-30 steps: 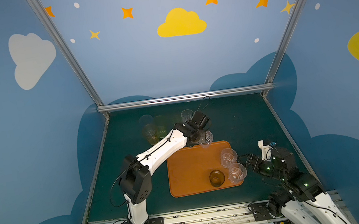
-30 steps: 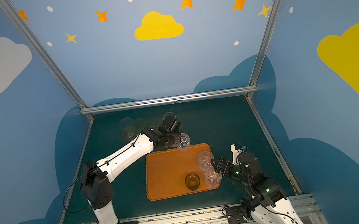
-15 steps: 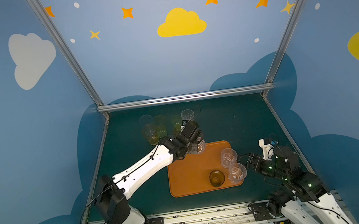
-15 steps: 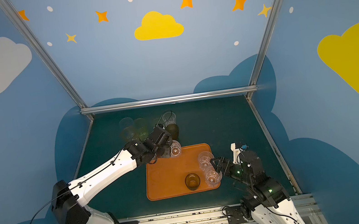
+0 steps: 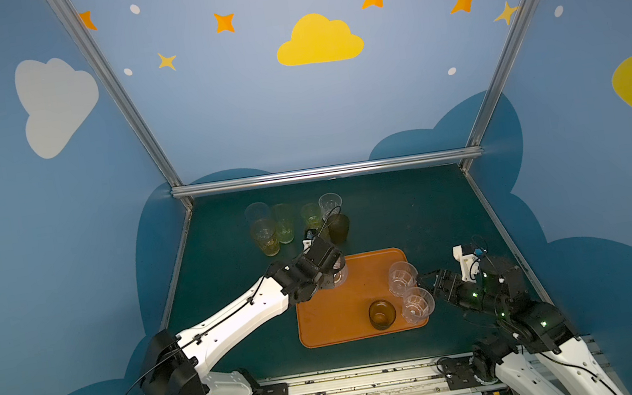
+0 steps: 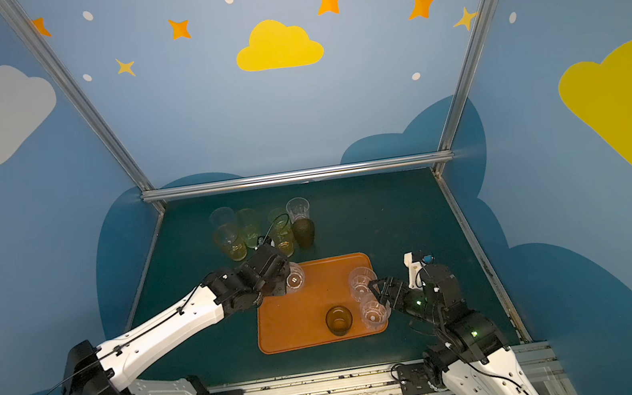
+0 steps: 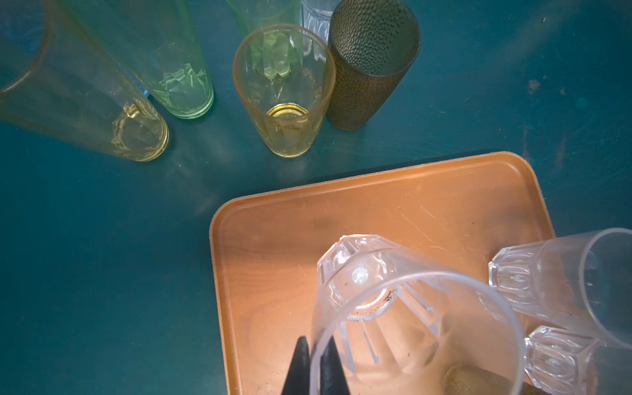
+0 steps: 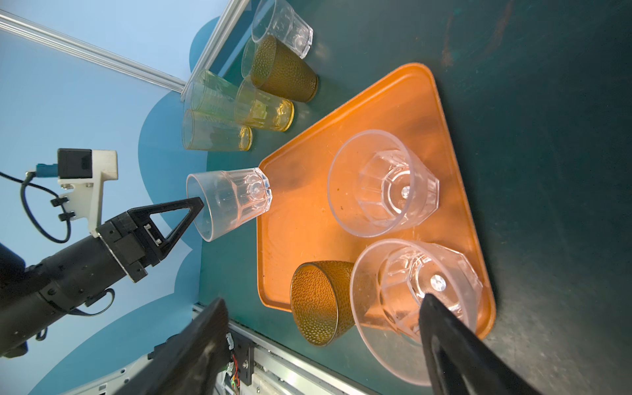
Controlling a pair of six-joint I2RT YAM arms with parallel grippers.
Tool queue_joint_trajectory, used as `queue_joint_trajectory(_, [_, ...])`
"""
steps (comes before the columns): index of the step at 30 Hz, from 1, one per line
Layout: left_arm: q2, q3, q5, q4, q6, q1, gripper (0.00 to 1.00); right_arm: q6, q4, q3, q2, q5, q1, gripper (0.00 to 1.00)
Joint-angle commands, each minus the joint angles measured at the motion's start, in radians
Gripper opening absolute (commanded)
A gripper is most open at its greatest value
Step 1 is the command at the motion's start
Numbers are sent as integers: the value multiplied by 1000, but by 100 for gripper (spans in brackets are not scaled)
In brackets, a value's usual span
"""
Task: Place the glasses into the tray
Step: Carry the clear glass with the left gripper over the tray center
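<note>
Left gripper (image 7: 313, 345) clamps the rim of a short clear faceted tumbler (image 7: 386, 301), holding it tilted over the far-left corner of the flat orange-brown tray (image 5: 336, 321). It looks like the placing step. Next it needs levelling, lowering and letting go. Tinted glasses (image 5: 283, 224) cluster beyond on the table. Right gripper (image 8: 321, 301) gapes empty at the tray's right edge.

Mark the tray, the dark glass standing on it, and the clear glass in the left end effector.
tray (image 5: 335, 317): a top view, bare floor near its left edge.
dark glass (image 5: 382, 313): a top view, middle of its open mouth.
clear glass (image 8: 236, 201): right wrist view, faceted side wall.
</note>
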Motion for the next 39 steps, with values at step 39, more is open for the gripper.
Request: queue_joint_trajectory(39, [134, -22, 102, 127, -40, -124, 4, 13, -1, -2, 6, -19, -3, 86])
